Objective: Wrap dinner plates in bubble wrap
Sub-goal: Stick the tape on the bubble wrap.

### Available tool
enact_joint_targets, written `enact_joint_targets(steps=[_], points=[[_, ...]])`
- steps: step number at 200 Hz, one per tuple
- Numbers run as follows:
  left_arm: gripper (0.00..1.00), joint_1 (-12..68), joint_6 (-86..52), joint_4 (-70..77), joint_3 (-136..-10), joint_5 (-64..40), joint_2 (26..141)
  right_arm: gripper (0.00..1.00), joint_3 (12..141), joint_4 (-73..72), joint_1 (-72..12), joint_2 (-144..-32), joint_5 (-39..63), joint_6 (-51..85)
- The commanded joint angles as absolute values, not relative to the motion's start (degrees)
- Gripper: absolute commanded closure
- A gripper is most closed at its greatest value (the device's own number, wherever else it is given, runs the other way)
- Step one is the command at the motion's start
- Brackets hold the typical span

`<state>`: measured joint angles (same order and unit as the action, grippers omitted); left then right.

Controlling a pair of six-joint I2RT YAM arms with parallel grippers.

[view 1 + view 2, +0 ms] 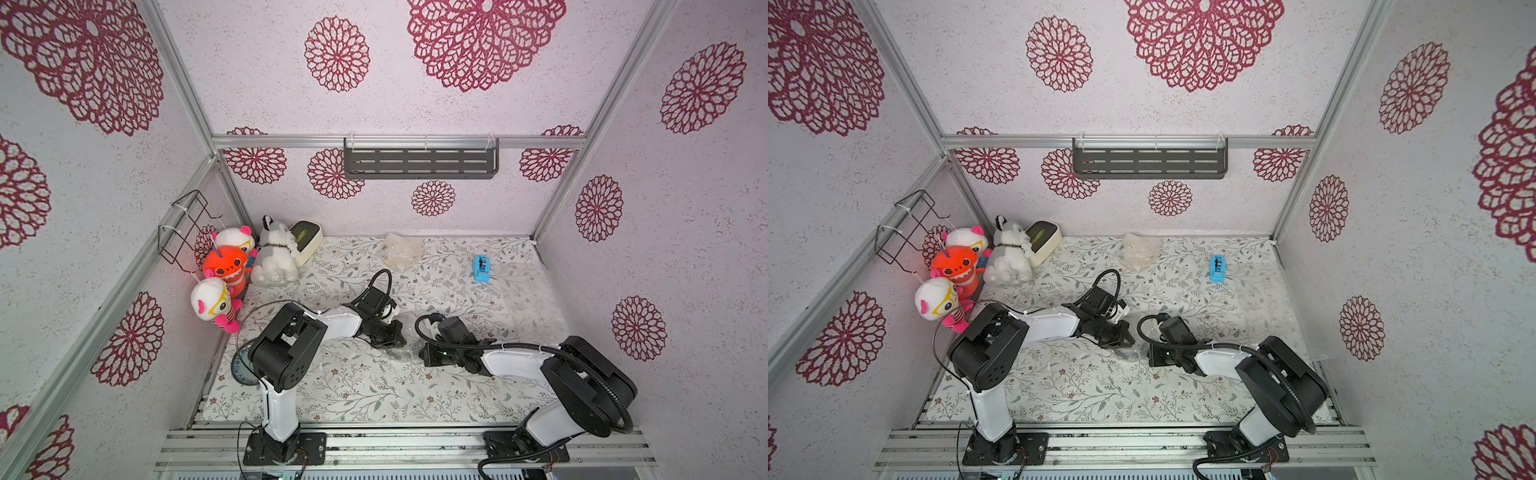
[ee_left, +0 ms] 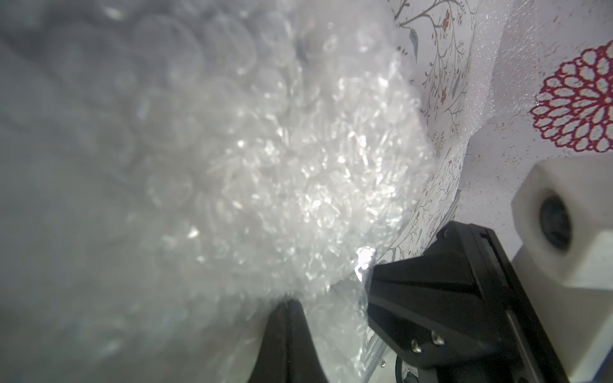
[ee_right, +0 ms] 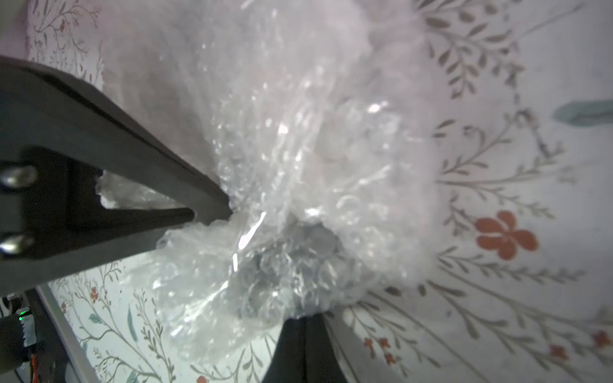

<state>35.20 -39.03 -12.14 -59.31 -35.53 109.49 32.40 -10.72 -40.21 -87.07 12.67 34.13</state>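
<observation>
While the left pincer (image 2: 328,285) clamps bubble wrap (image 2: 282,182) bunched between both, whether the right pincer (image 3: 263,262) grips is unclear.

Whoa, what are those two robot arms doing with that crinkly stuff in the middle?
Both arms are bunching up the bubble wrap in the middle of the table. The left gripper is pinched shut on one side, and the right gripper looks closed on the other. Something dark shows through the wrap, too blurry to name. A bare plate lies by the left arm's base, and a wrapped bundle sits at the back.
</observation>
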Motion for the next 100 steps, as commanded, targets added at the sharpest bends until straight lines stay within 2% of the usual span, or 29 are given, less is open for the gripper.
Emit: enact_joint_targets(steps=[1, 32, 46, 66, 100], points=[[1.0, 35.9, -38.14, -14.48, -59.62, -37.24, 111.96, 0.81, 32.32, -16.53, -36.23, -81.21, 14.22, 35.93], [1.0, 35.94, -38.23, -14.57, -59.95, -37.39, 111.97, 0.65, 30.49, -10.64, -34.07, -76.3, 26.07, 47.4], [1.0, 35.95, -38.49, -14.47, -59.61, -37.1, 111.97, 0.61, 31.2, -5.9, -34.22, -75.1, 25.71, 54.72], [1.0, 35.94, -38.85, -13.81, -59.27, -37.24, 111.93, 0.51, 32.52, -3.14, -34.28, -75.77, 27.44, 61.38], [1.0, 35.95, -39.03, -13.33, -59.15, -37.83, 111.95, 0.47, 33.31, -3.38, -35.81, -80.02, 25.44, 64.9]])
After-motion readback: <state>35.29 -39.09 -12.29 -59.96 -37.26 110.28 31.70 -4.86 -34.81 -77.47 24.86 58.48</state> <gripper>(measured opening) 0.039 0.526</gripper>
